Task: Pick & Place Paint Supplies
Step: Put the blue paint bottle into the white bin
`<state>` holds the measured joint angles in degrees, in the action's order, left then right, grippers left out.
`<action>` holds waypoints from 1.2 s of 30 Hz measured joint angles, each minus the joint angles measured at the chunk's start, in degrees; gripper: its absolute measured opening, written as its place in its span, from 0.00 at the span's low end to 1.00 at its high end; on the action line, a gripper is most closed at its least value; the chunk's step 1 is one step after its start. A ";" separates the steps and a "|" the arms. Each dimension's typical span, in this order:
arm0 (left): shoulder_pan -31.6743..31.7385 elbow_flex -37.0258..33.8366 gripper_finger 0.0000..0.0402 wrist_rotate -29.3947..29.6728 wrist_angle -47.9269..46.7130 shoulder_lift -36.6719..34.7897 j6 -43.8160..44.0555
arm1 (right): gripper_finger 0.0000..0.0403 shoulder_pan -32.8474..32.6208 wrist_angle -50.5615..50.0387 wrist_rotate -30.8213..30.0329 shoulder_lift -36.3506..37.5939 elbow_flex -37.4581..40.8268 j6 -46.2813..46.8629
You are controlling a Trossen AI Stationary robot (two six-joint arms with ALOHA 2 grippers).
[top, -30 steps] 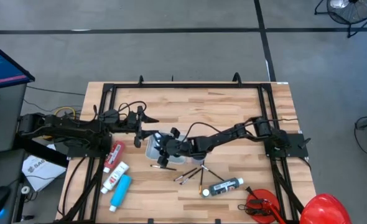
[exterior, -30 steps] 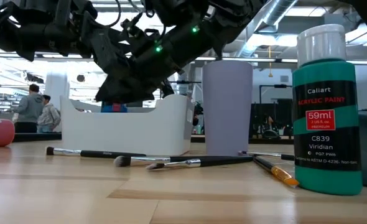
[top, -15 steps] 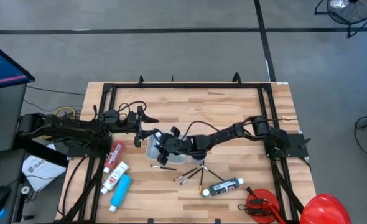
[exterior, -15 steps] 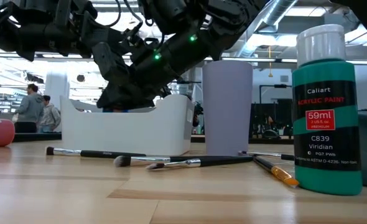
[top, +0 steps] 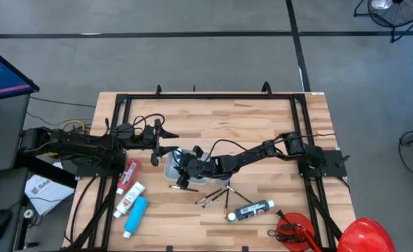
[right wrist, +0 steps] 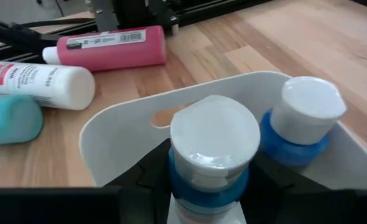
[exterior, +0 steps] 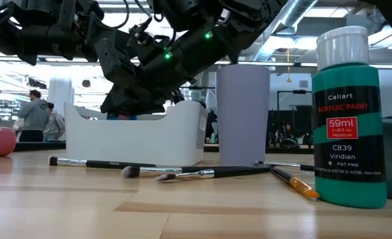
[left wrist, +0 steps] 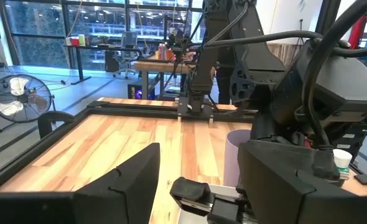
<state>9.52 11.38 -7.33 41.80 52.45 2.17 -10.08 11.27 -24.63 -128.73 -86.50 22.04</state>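
Observation:
A white bin [top: 173, 168] stands mid-table and also shows in the right wrist view [right wrist: 109, 124]. My right gripper [top: 185, 175] reaches into it, shut on a blue bottle with a white cap [right wrist: 213, 143]. A second blue bottle [right wrist: 301, 118] stands in the bin beside it. My left gripper [top: 157, 149] is open and empty just left of the bin. A red tube [top: 129, 173], a white tube with a red label [top: 129, 198] and a light blue tube [top: 135, 215] lie at the left. Brushes [top: 217, 194] and a dark bottle [top: 252, 210] lie near the front. My right gripper pinches the blue bottle's body just under its white cap [right wrist: 208, 180], one finger [right wrist: 152, 171] on each side. The bottle stands upright inside the bin. Its lower part is hidden by the gripper.
A lavender cup [exterior: 242, 113] stands right of the bin. A green Viridian paint bottle [exterior: 349, 113] stands close to the low camera. A red tool with a black handle [top: 294, 231] and a red dome [top: 364, 234] are at the front right corner. Black frame rails run along the table's edges.
My right gripper has dipped a little into the bin and come slightly back up, still shut on the blue bottle.

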 joint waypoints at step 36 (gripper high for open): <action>0.00 0.03 0.52 0.29 0.26 0.02 -0.01 | 0.33 -1.47 3.65 -2.25 -3.45 -1.63 1.99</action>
<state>9.52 11.41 -7.05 42.06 52.47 2.16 -11.55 14.92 -26.88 -132.18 -88.13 24.03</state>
